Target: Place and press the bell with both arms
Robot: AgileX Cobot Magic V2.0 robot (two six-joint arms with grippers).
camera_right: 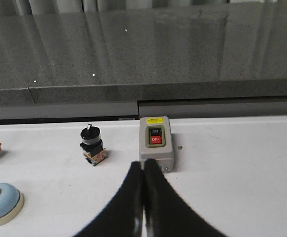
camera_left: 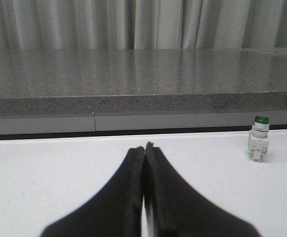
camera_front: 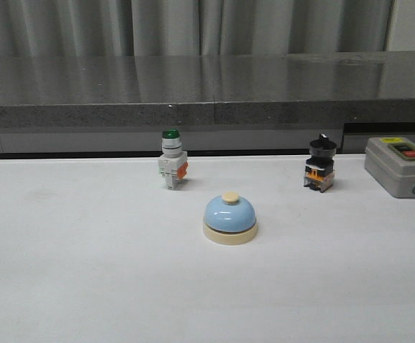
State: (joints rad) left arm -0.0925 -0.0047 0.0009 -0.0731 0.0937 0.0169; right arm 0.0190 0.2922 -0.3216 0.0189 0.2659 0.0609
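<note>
White tabletop [camera_front: 64, 271], wide and flat, with a grey speckled stone ledge [camera_front: 193, 86] running along its far edge below pale curtains.

Grey rectangular switch box [camera_front: 398, 166] with 1 green and 1 red button sits at the far right, close to the ledge. It lies well away from the middle, so probably a bystander to the job.

Pale blue domed bell on a cream base [camera_front: 230, 219], cream plunger on top, stands upright near the tabletop centre, between the 2 arms' sides and apart from everything else. That central, open spot suits a press from above by either arm. The scene fits 2 readings: a bell waiting to be carried to its place, or a bell already set down there and rung. The pictures do not settle which.

Left gripper [camera_left: 144, 147]: black jaws clenched together, nothing between them, held well above bare tabletop on the left side.

Right gripper [camera_right: 143, 164]: black jaws likewise pressed shut and empty, pointing toward the switch box, the bell off to one side in its view.

Black-knobbed selector switch [camera_front: 321, 164] stands left of the switch box.

Green-capped white pushbutton unit [camera_front: 171, 160] stands behind and left of the bell.
</note>
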